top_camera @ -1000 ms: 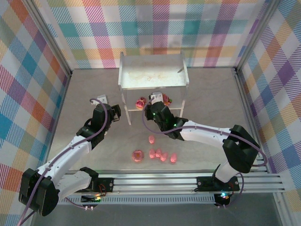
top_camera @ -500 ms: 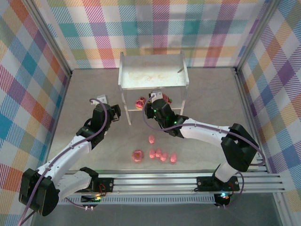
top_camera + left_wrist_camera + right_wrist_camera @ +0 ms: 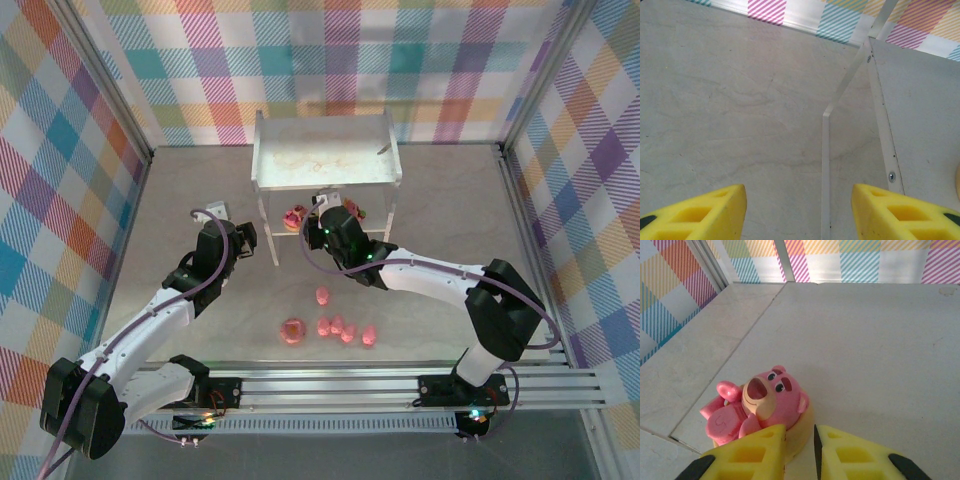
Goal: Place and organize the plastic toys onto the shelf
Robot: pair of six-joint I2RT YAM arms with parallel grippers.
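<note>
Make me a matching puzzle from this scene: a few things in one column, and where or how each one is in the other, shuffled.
Things
1. pink bear figure
2. pink ring donut
3. left fingers
4. shelf top

Places or states
A. pale and scuffed
B. wide apart above the table
C. on the table, left of the row of pigs
D. on the shelf's lower tier

Pairs: 1-D, 2-C, 3-B, 4-A
</note>
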